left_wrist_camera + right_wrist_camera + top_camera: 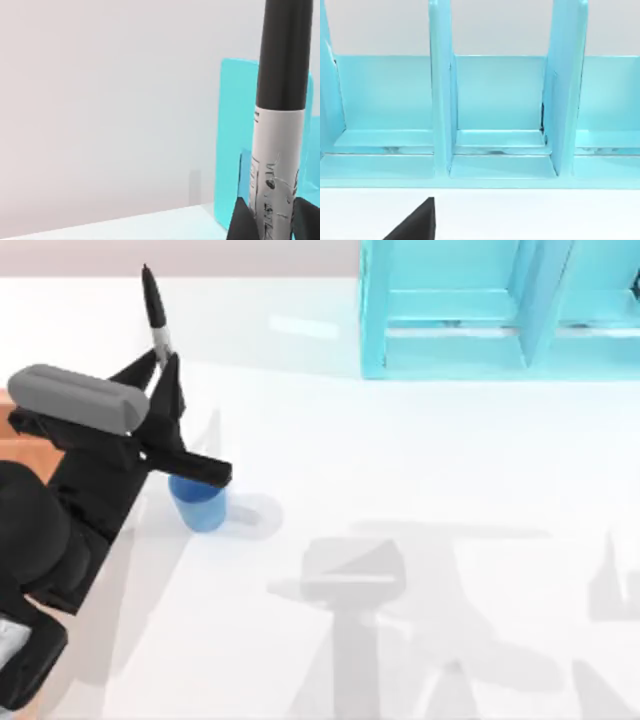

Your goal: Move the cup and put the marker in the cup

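While clamped on the marker (157, 316) near its lower end, left gripper (165, 390) raised over the left side of the white counter (420, 480), fingers closed against the grey label band. Marker upright, black tip pointing up and away, held above and just behind the blue cup (198, 502). Cup standing on the counter, partly hidden beneath the gripper. Turquoise shelf rack (470, 310) at the far edge, well apart. Right gripper's state: cannot tell.
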Robot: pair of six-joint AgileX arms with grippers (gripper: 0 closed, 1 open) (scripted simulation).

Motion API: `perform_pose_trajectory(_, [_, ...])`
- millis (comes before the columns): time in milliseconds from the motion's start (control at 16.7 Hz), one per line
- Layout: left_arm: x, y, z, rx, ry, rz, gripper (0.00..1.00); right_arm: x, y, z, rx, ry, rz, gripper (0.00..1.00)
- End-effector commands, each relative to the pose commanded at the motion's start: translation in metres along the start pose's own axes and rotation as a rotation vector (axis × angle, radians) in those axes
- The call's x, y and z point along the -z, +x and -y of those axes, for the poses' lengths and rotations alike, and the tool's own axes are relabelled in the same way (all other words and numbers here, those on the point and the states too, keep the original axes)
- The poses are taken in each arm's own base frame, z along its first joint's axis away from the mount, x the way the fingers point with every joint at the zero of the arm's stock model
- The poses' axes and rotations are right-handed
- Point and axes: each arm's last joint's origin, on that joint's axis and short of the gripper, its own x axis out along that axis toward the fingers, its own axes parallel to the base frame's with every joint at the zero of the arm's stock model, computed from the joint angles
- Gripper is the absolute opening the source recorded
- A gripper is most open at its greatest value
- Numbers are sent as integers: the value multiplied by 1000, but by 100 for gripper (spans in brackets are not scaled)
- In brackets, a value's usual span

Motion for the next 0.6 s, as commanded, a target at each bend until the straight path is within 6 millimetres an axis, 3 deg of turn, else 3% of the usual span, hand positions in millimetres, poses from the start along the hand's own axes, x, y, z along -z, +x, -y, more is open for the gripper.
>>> perform_pose_trajectory(600, [0,0,0,0,0,0,75,0,0,0,0,0,0,100])
